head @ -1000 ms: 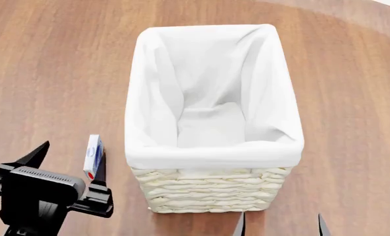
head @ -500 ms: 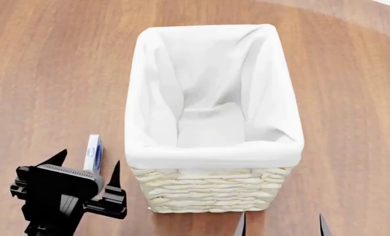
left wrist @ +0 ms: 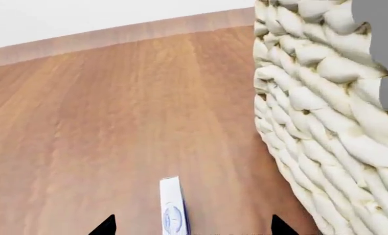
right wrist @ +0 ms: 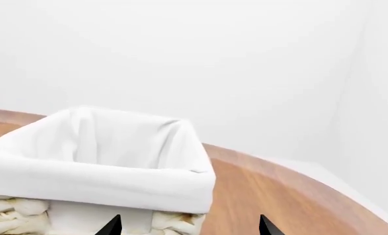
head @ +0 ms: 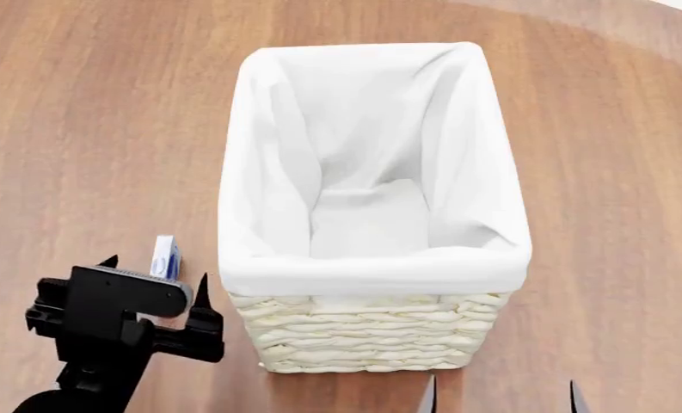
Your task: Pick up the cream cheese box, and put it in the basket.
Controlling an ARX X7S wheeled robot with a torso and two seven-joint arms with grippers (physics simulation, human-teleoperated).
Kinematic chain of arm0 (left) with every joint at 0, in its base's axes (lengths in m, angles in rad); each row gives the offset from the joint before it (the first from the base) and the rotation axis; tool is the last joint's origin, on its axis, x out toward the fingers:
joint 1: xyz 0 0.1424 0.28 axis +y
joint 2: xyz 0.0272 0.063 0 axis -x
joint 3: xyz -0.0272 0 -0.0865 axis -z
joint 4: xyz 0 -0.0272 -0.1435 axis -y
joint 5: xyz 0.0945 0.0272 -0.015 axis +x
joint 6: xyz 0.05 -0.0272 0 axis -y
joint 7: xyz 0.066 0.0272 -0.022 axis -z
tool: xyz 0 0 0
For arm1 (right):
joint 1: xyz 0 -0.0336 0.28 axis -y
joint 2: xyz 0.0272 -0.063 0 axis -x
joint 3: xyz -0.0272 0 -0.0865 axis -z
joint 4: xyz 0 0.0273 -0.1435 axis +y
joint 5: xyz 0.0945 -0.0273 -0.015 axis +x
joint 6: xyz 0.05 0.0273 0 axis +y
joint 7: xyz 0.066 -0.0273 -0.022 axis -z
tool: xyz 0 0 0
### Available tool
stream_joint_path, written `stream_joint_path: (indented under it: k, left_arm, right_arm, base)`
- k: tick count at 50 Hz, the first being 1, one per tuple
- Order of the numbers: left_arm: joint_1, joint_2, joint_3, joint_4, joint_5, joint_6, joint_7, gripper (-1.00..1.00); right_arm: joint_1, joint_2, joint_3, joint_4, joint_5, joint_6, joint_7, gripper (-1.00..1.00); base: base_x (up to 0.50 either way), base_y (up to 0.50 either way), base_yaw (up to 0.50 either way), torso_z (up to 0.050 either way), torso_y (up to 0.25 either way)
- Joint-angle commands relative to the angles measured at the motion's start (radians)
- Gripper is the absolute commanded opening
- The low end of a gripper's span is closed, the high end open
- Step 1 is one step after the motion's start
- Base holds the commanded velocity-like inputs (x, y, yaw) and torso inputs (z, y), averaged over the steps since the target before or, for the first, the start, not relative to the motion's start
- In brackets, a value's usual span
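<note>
The cream cheese box (head: 164, 256) stands on a thin edge on the wooden table, just left of the basket's near corner; its near end is hidden under my left gripper. That left gripper (head: 155, 277) is open and straddles the box. In the left wrist view the box (left wrist: 172, 208) sits between the two dark fingertips with a gap on each side, my left gripper (left wrist: 194, 226) touching nothing. The basket (head: 375, 280), wicker with a white liner, holds nothing. At the bottom edge, in front of the basket, my right gripper (head: 500, 397) is open and holds nothing.
The basket's woven wall (left wrist: 324, 122) stands close beside the left gripper. The right wrist view shows the basket's liner rim (right wrist: 96, 181) just ahead of my open right gripper (right wrist: 188, 227), with the table's curved edge (right wrist: 324, 196) beyond.
My left gripper has moved forward and toward the basket, bringing its open fingers round the near end of the box. The box, the basket and the right arm have stayed put.
</note>
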Motion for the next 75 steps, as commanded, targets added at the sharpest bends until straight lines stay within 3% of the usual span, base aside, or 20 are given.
stream_joint_path:
  k: [1,26,41,42,58,71,73,75]
  left_arm:
    - [-0.042,0.005,0.005,-0.075,0.007,-0.015,-0.019,1.00]
    - [-0.138,0.042,0.049,-0.331,0.027,0.025,-0.002,1.00]
    - [-0.156,0.038,0.037,-0.338,0.002,0.043,-0.001,1.00]
    - [-0.155,0.036,0.033,-0.338,-0.001,0.055,-0.001,-1.00]
    - [-0.124,0.016,0.038,-0.282,-0.008,0.065,-0.012,-1.00]
    - [-0.053,-0.155,0.018,0.343,-0.008,-0.354,-0.113,-1.00]
    - [-0.043,-0.222,0.006,0.577,-0.048,-0.514,-0.089,-1.00]
    - [-0.042,-0.222,0.005,0.581,-0.049,-0.518,-0.090,-1.00]
  right_arm:
    - [-0.022,0.010,0.005,-0.030,0.006,-0.010,0.007,1.00]
    - [-0.036,0.022,-0.004,-0.050,0.005,-0.023,0.017,1.00]
    - [-0.037,0.029,-0.003,-0.050,0.009,-0.026,0.021,1.00]
    - [-0.037,0.029,-0.003,-0.046,0.010,-0.030,0.022,1.00]
    - [-0.040,0.034,-0.014,-0.043,0.007,-0.038,0.024,1.00]
    - [-0.038,0.037,-0.006,-0.041,0.017,-0.036,0.031,1.00]
    - [-0.037,0.036,-0.009,-0.037,0.014,-0.037,0.033,1.00]
    - [-0.037,0.036,-0.009,-0.037,0.014,-0.037,0.033,1.00]
  base:
    - [0.00,0.00,0.00,0.000,0.000]
    - [0.00,0.00,0.00,0.000,0.000]
    - [0.00,0.00,0.00,0.000,0.000]
    - [0.00,0.00,0.00,0.000,0.000]
    - [0.00,0.00,0.00,0.000,0.000]
    - [0.00,0.00,0.00,0.000,0.000]
    - [0.00,0.00,0.00,0.000,0.000]
    - [0.00,0.00,0.00,0.000,0.000]
